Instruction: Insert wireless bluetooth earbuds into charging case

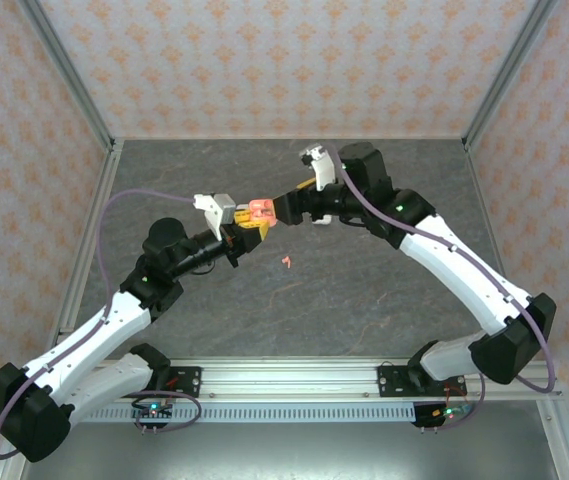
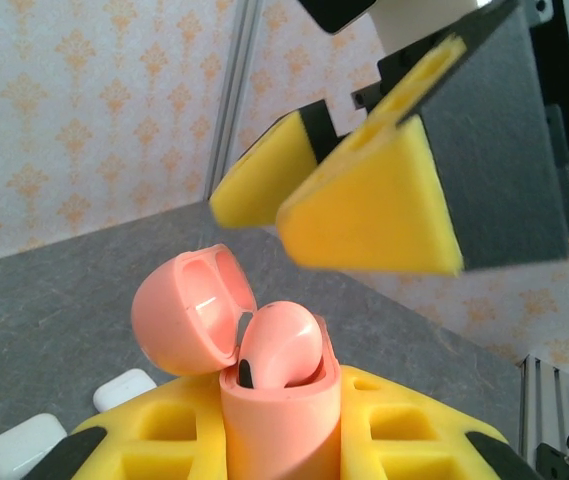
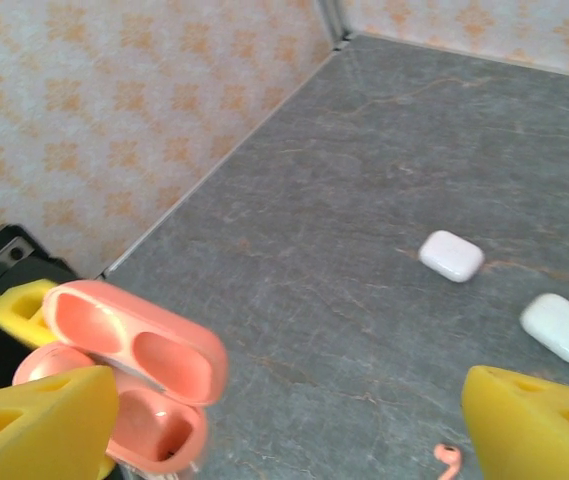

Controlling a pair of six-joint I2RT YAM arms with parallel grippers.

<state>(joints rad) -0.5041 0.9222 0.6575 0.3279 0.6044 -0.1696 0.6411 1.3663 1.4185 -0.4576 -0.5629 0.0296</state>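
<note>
My left gripper [image 2: 282,445] is shut on a salmon-pink charging case [image 2: 279,415] and holds it upright above the table, its lid [image 2: 189,310] hinged open. One pink earbud [image 2: 282,345] sits in a socket of the case. The socket beside it [image 3: 154,430] looks hollow. My right gripper [image 3: 284,430] is open, its yellow fingers [image 2: 374,205] hovering just above and beyond the case with nothing between them. In the top view the two grippers meet at the case [image 1: 259,211] over the table's middle. A second pink earbud [image 1: 287,262] lies loose on the table, also in the right wrist view [image 3: 449,458].
Two closed white cases [image 3: 452,255] [image 3: 562,327] lie on the grey stone-pattern table [image 3: 364,150]. Patterned walls and metal posts [image 1: 84,95] enclose the far side and both flanks. A metal rail [image 1: 294,380] runs along the near edge.
</note>
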